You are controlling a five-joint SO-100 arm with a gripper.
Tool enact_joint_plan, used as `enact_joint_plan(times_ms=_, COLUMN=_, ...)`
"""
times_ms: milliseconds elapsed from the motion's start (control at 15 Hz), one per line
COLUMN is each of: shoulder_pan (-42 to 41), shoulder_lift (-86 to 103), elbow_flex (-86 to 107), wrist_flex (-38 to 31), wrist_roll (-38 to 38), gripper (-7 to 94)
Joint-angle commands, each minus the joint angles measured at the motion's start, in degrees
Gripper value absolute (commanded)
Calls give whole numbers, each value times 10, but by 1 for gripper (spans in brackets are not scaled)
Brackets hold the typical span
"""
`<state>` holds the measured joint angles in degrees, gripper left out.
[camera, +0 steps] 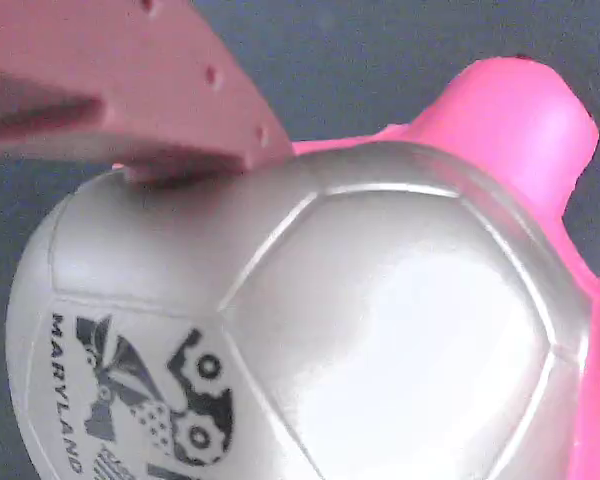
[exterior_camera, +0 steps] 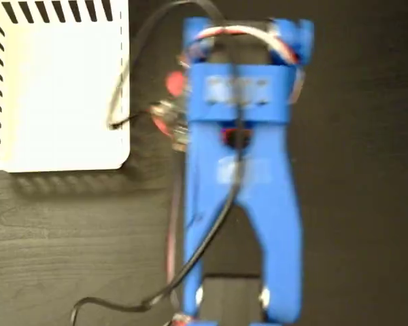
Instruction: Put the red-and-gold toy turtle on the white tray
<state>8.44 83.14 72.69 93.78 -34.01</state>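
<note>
Filling the wrist view, the red-and-gold toy turtle (camera: pixel 380 330) shows its shiny domed shell with a black "MARYLAND" mark; one gripper finger (camera: pixel 130 90) touches the shell top. Whether the claw grips it, cannot tell. Fixed view: blurred blue arm (exterior_camera: pixel 241 170) covers the turtle, just right of the white tray (exterior_camera: pixel 58 88).

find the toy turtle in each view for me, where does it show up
Fixed view: the turtle is mostly hidden under the blue arm; only red bits show just right of the white tray.
Wrist view: the turtle fills the frame, shell in the middle, head at upper right.
Shared landmark: the dark table around it.
</note>
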Motion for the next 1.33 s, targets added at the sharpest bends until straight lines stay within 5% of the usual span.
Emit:
enact_joint_plan(times_ms=0, shoulder_pan=-56, shoulder_lift=74, elbow_flex=-58, wrist_flex=10, wrist_roll=107, gripper=0)
enact_joint_plan(times_ms=267, shoulder_pan=-153, shoulder_lift=22, elbow_flex=-137, wrist_flex=10, wrist_roll=291, gripper=0)
enact_joint_plan(times_ms=533, shoulder_pan=-214, shoulder_lift=-74, elbow_flex=-210, wrist_flex=10, wrist_roll=389, gripper=0)
enact_joint_plan(times_ms=1267, shoulder_pan=-285, shoulder_lift=-206, elbow_flex=-250, wrist_flex=-5, wrist_roll=455, gripper=1)
